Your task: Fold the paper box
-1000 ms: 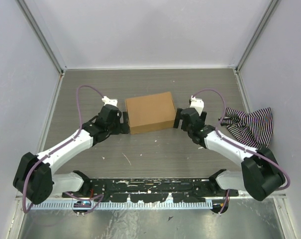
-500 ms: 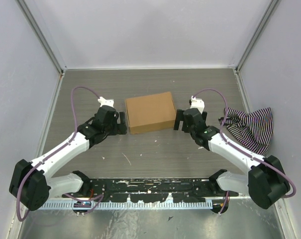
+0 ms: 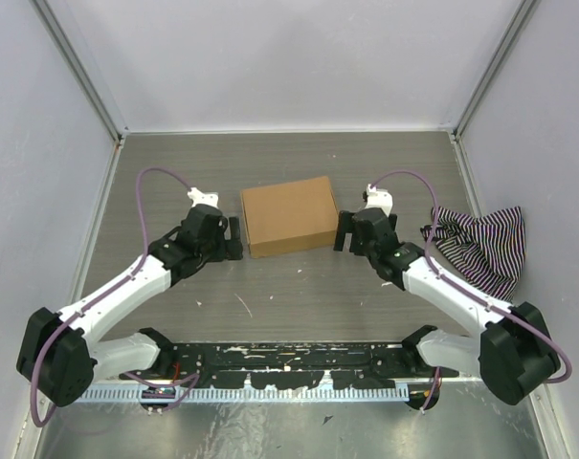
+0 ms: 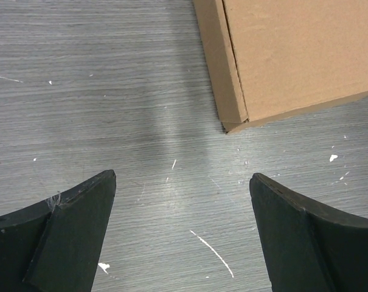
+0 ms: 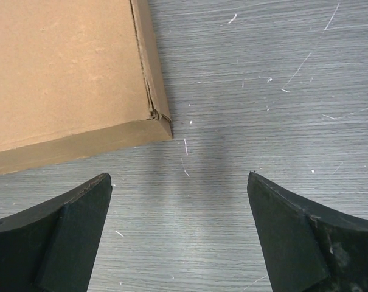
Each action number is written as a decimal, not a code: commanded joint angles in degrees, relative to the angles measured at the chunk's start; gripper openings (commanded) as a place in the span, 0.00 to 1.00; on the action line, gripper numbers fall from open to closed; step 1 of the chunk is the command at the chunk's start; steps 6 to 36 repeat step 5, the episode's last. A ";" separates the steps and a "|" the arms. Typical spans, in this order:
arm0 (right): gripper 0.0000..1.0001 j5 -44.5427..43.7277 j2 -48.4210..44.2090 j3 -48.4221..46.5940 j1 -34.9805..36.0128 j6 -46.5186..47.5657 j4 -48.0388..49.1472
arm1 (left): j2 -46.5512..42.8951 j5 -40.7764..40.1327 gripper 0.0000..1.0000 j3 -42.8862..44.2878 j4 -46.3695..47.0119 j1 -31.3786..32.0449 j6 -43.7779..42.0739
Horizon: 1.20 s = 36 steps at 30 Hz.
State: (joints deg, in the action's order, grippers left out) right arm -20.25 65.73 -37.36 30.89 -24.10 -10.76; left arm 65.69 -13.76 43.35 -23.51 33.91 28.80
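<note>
The paper box [image 3: 289,215] lies closed on the grey table, a plain brown carton. My left gripper [image 3: 235,239] stands open just off its left side, apart from it. In the left wrist view the box's near left corner [image 4: 235,118] sits beyond the black fingertips [image 4: 86,201], with bare table between them. My right gripper [image 3: 341,231] is open beside the box's right side, a small gap away. The right wrist view has the box's near right corner [image 5: 162,125] at upper left, ahead of the spread fingertips [image 5: 275,207].
A black-and-white striped cloth [image 3: 480,239] lies crumpled at the right, near the right arm's forearm. Walls enclose the table [image 3: 270,296] on the left, back and right. White scratches mark the tabletop [image 4: 211,252].
The left gripper has drawn back a little leftward from the box's side, and the right one has hardly moved. The box has not moved.
</note>
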 commanded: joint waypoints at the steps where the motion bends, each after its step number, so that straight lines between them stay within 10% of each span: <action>1: 0.98 1.93 -2.79 -0.18 0.17 1.33 3.55 | -1.20 -0.43 0.98 -1.25 -0.13 -0.07 0.12; 36: 0.99 1.76 -2.43 -1.23 0.13 0.61 2.58 | -1.59 -0.35 0.98 -1.52 0.02 -0.08 0.05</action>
